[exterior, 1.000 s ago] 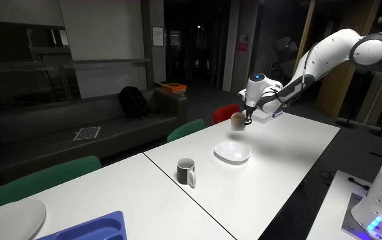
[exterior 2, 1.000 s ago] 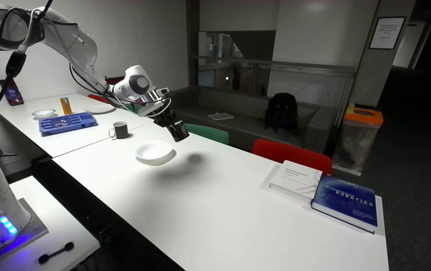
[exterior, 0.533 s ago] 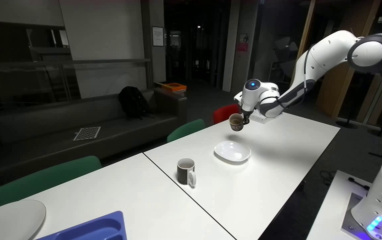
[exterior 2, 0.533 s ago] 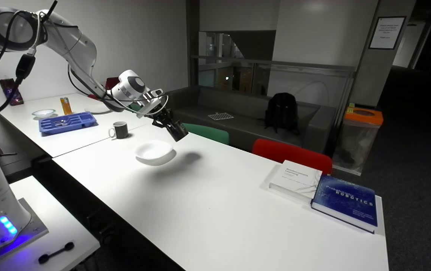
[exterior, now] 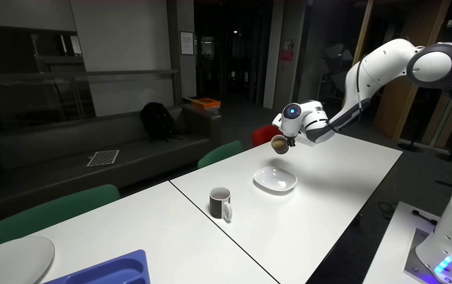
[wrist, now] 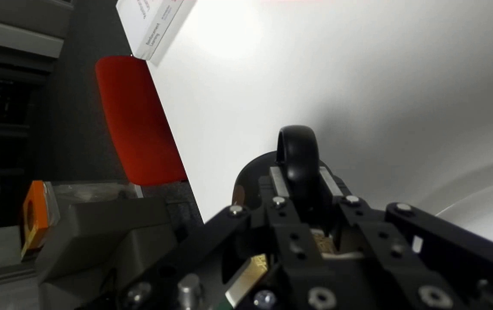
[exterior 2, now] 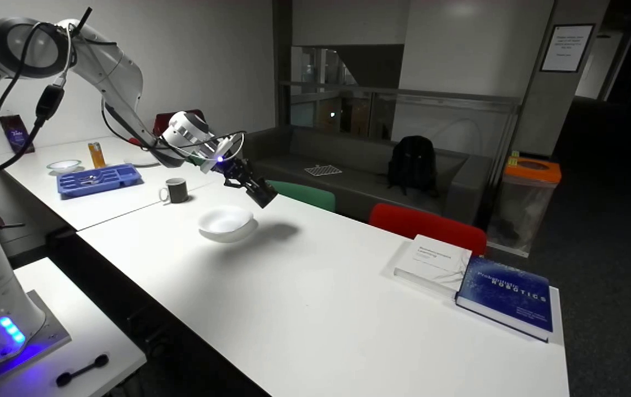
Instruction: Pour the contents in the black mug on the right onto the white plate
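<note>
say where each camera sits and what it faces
Exterior view: raised, looking down across the white table; jointed white arm and base at picture right.
Exterior view: raised, facing the grey couch; arm and base at picture left.
Wrist view: wrist-mounted, black hand showing, facing the glossy black mug and table.
Both exterior views share the shallow white plate.

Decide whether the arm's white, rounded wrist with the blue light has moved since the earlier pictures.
Yes: in an exterior view, the white wrist has shifted down and left, judged against the red chair.
</note>
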